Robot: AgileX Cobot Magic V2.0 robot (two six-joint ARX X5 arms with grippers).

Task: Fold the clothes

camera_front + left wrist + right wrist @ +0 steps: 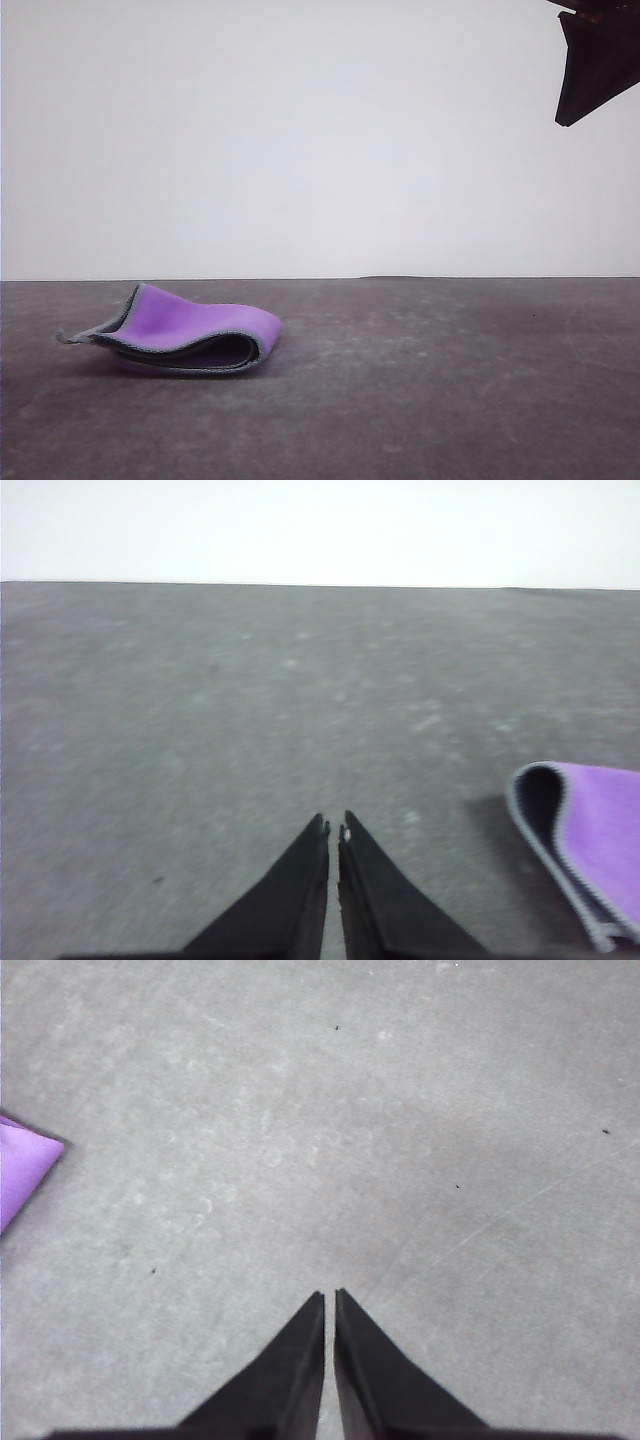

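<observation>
**Front view: folded cloth lies alone, left of centre**

Front view has the cloth point(185, 338) doubled over on the grey table point(450, 380), purple face outward, light grey stitched edge point(170, 355) rimming the layers and one corner sticking out to the left. A dark part of the right arm point(598, 62) is cut off by the upper right corner.

Left wrist view shows the left gripper point(334, 832) pressed nearly together, gripping nothing, the fold's rounded end near it, partly cropped. Right wrist view shows the right gripper point(330, 1298) likewise closed and empty above bare table, with just a purple corner at the frame edge.
</observation>
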